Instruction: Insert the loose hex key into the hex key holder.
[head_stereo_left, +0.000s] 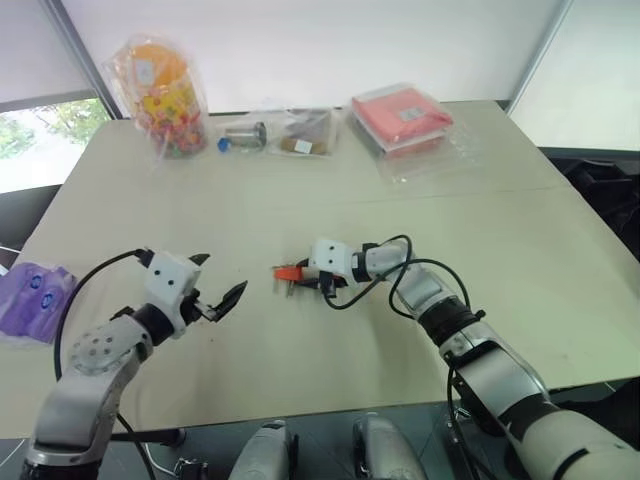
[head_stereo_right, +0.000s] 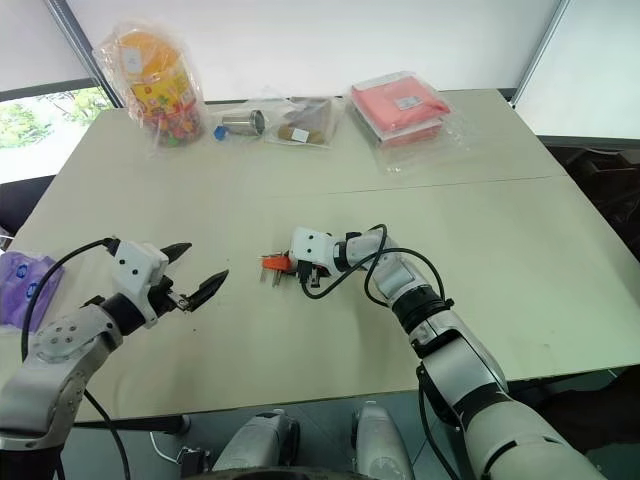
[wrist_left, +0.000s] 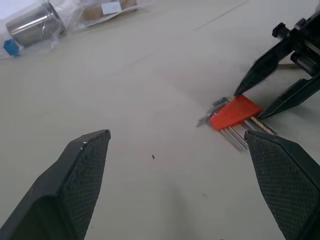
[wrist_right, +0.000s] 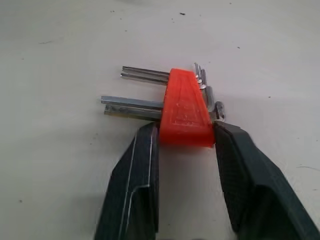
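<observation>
Nearest the head camera, the left gripper (head_stereo_left: 218, 287) hovers above the near left part of the bench (head_stereo_left: 520, 230), its two black jaws spread wide apart with nothing between them; its own wrist view shows the bare surface in the gap. Farther in, near the middle of the bench, the right gripper (wrist_right: 182, 135) reaches in from the right, pointing left and tilted down, and its jaws are closed against the two sides of the wider end of the hex key holder (wrist_right: 185, 107), an orange-red wedge lying flat on the bench. Several grey metal keys (wrist_right: 135, 102) stick out of the holder on both sides, the longer straight ends to one side and the short bent ends to the other. Whether the loose hex key lies among them or apart cannot be told. A black cable (head_stereo_left: 400, 270) loops from the right wrist over the bench. Along the far edge, well apart from both grippers, stand a bag of colourful sweets (head_stereo_left: 165, 95), a small metal can in a clear bag (head_stereo_left: 243, 132), a clear bag with brown contents (head_stereo_left: 302, 132) and a red flat packet in clear wrap (head_stereo_left: 400, 118). At the near left edge lies a purple packet (head_stereo_left: 32, 295).
</observation>
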